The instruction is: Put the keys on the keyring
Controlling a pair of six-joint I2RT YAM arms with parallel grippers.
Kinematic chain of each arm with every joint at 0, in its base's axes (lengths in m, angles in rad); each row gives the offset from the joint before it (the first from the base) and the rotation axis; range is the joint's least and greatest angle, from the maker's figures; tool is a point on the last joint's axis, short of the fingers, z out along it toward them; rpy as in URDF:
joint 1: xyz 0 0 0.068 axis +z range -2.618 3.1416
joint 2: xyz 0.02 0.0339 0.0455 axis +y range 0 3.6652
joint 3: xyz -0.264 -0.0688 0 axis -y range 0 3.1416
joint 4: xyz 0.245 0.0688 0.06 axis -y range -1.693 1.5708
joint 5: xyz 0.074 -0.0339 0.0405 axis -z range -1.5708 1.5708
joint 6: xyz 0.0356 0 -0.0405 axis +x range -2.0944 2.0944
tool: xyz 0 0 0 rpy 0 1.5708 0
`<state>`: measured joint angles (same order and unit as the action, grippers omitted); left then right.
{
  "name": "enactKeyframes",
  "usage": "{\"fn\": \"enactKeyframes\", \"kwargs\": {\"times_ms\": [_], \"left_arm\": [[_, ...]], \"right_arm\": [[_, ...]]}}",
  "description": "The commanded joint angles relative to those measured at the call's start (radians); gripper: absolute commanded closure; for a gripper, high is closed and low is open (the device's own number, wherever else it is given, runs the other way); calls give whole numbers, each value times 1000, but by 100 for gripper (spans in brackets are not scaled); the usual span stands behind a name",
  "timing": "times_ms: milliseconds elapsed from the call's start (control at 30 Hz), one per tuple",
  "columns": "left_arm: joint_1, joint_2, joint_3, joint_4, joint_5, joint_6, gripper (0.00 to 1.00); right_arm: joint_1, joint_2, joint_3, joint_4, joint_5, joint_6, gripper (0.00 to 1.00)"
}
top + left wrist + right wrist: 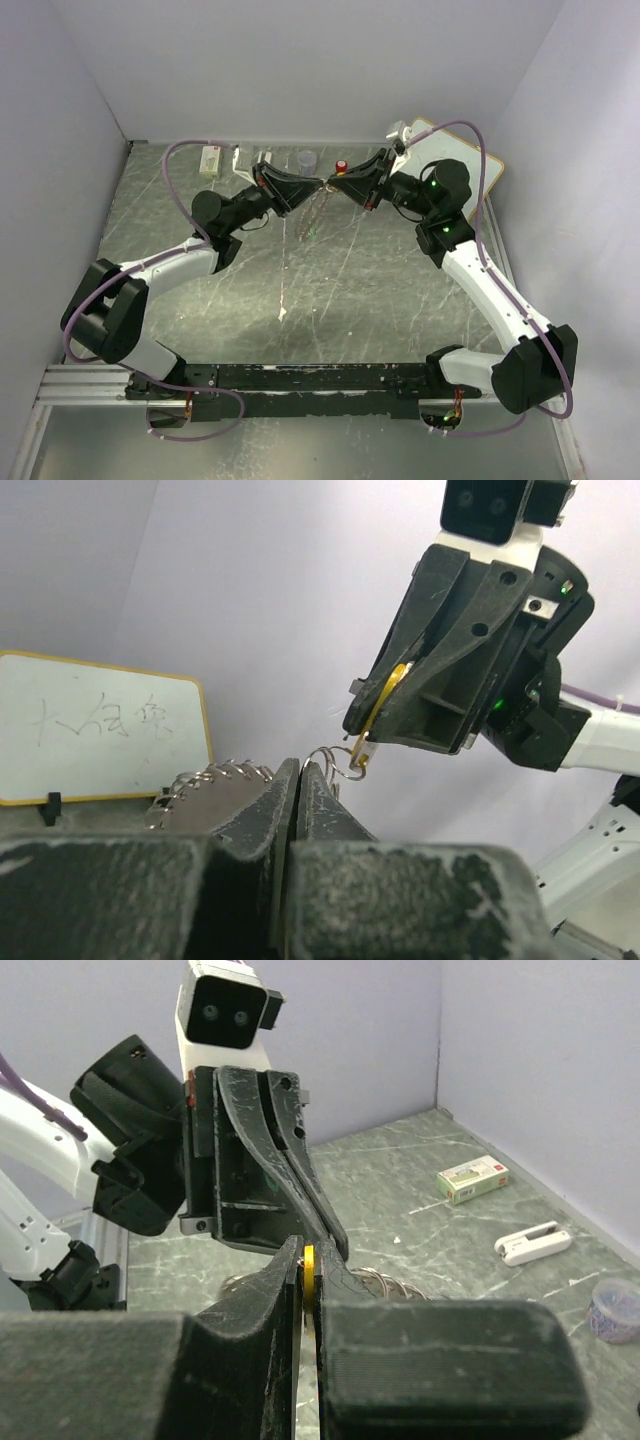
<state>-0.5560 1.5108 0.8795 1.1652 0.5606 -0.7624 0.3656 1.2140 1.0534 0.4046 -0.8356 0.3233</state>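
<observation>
Tabletop (380, 290) scratched grey-green, walls (300, 70) lilac; left claw (301, 772) seemingly tight on keyring (215, 774), right claw (305, 1255) on yellow key (390, 688).

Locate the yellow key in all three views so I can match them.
Top external: too small to make out; it sits upper centre, at the tip of the right gripper.
Left wrist: centre-right, the yellow key pinched in the jaws of the right gripper.
Right wrist: lower centre, a yellow sliver between this camera's own jaws.
Shared landmark: the keyring, right beside the key in all three.
</observation>
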Motion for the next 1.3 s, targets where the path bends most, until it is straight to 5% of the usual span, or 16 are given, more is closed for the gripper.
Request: {"fn": "enactKeyframes", "kwargs": {"times_ms": [0,333,633,700,767,800,1000,1267], "left_arm": [[39,-23,-29,181,-128,-110,93],[39,114,-53,478,-175,-308,93],[39,115,-89,442,-156,-261,93],[40,110,-116,443,-153,-253,70],[48,104,-156,467,-167,-253,14],[55,100,-168,473,-166,-250,6],[71,26,-165,335,-126,-136,2],[70,-83,-58,-12,-70,237,0]], "right_arm": [[-7,-42,-23,-2,37,0,100],[-8,-2,-80,137,36,91,100],[-10,-2,-33,111,69,67,100],[-12,-1,-6,95,71,59,100],[-14,2,12,84,70,52,100],[-14,3,20,79,70,49,100],[-17,4,45,54,61,31,100],[-20,11,67,32,-6,8,100]]}}
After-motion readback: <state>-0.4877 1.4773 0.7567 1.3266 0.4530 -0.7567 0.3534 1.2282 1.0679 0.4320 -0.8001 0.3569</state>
